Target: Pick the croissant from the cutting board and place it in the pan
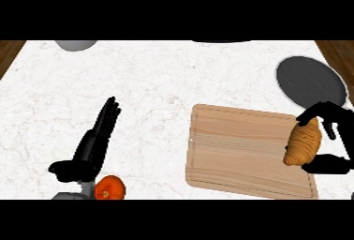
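Observation:
A golden-brown croissant (pixel 303 142) sits upright in my right hand (pixel 330 140), whose fingers and thumb curl round it at the right edge of the wooden cutting board (pixel 235 150). Whether the croissant touches the board I cannot tell. The dark grey pan (pixel 310 80) lies on the counter just beyond the board, at the upper right, with nothing in it. My left hand (pixel 93 145) rests at the lower left with its fingers straight and pointing up, holding nothing.
A round orange-red fruit (pixel 109 188) lies by my left wrist at the view's lower edge. A grey round object (pixel 76 44) shows at the counter's far left edge. Wooden floor borders the white marble counter (pixel 152 84) at both upper corners.

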Tool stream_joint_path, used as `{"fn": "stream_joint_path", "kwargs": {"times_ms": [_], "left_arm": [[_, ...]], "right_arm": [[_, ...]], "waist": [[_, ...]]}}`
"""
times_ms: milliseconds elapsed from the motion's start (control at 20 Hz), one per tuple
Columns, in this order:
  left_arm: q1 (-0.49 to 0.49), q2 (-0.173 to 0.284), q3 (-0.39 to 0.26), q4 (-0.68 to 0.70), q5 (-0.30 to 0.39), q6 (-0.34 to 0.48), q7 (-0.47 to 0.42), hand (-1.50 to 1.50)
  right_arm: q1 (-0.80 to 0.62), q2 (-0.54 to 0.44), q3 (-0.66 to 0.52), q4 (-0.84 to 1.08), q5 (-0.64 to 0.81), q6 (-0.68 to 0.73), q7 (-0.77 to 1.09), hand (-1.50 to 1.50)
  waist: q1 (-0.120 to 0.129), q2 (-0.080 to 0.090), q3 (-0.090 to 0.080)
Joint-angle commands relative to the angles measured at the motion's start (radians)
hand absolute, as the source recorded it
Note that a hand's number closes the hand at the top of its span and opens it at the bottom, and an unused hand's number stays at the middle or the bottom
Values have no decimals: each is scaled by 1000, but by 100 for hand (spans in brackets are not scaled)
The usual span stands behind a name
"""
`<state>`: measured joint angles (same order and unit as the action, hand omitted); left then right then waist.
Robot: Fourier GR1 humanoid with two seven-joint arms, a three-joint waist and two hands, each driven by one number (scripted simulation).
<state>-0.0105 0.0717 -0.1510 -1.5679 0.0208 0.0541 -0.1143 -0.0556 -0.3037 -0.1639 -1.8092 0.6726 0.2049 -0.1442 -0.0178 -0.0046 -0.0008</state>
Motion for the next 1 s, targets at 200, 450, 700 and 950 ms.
{"fn": "stream_joint_path", "kwargs": {"times_ms": [200, 450, 700, 950], "left_arm": [[-41, -21, -6, 11, -13, -1, 36, 0], [0, 3, -2, -35, 1, -30, 22, 0], [-37, -25, -14, -38, -18, 0, 39, 0], [-31, -10, -9, -4, 0, -44, 5, 0]], "right_arm": [[-183, 15, -132, 236, -88, -41, 68, 150], [-292, -48, -225, 551, -56, -223, -136, 150], [-430, -137, -298, 824, 9, -424, -278, 150], [-602, -200, -394, 1122, -67, -499, -392, 150]], "waist": [[22, 6, 1], [32, 8, 2], [49, 15, 3], [66, 20, 4]]}}
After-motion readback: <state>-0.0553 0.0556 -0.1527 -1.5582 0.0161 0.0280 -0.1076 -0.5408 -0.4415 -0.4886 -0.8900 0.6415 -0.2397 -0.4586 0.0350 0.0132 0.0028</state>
